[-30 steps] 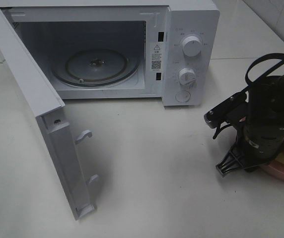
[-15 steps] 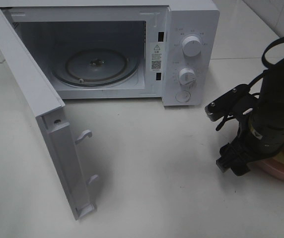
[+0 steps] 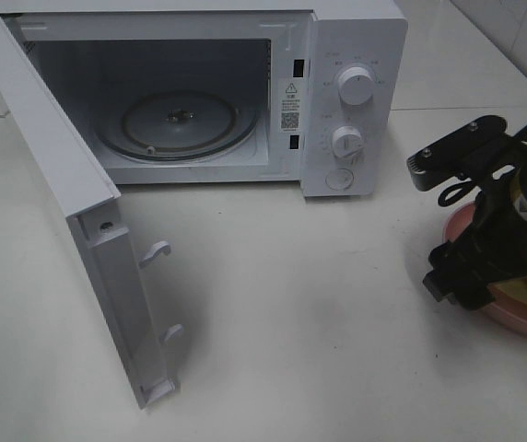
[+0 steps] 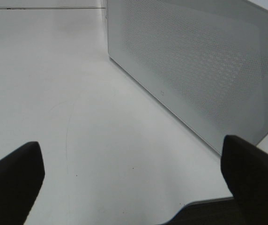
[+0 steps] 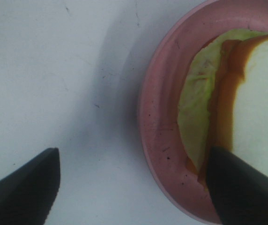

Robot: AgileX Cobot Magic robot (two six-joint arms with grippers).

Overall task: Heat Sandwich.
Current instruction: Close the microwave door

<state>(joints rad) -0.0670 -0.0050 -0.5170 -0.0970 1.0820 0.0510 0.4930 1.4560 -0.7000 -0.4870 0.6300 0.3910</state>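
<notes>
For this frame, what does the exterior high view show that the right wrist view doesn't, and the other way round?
Only the exterior high view shows the microwave with its door swung open, the glass turntable inside, the two dials, and the right arm's body over the plate. Only the right wrist view shows the sandwich up close: white bread, orange layer, pale green filling, with the right end effector open, one finger over the plate. Both show the pink plate on the white table.
</notes>
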